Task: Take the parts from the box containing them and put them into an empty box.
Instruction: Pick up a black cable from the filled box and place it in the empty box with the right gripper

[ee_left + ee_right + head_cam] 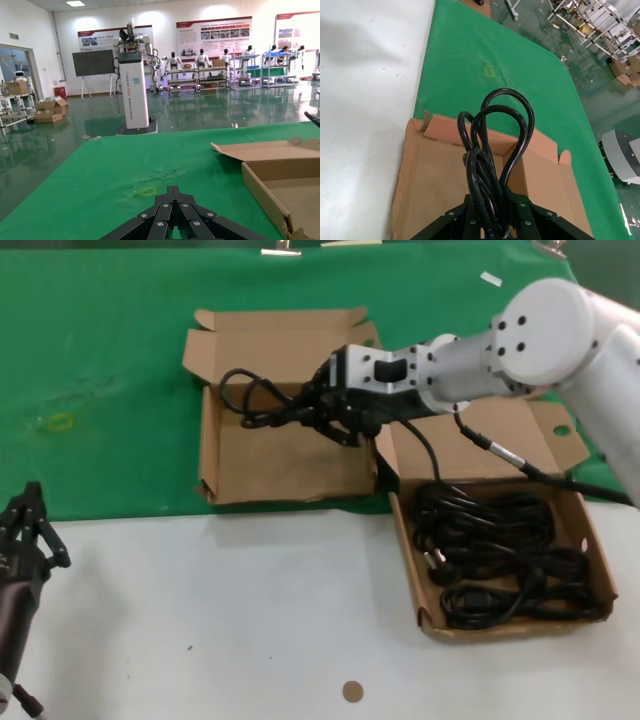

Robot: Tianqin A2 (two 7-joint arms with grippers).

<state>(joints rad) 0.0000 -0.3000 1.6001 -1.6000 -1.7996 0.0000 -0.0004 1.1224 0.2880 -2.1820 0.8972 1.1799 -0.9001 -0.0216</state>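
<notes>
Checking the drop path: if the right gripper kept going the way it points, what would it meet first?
Holding a cord, the right gripper points toward the robot's left over the empty box. Straight on, it would likely meet that box's floor first; height is unclear.

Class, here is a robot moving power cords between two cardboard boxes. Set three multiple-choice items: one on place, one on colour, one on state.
1. Where is the right gripper?
A over the left-hand box
B over the white tabletop
C inside the right-hand box

2. What colour is the cloth under the boxes?
A blue
B green
C red

3. The right gripper is
A open, holding nothing
B shut on a cord bundle
C out of view

Answers: 1 A, it reaches across over that box. 2 B, plainly green. 3 B, cord loops jut from its fingers.
</notes>
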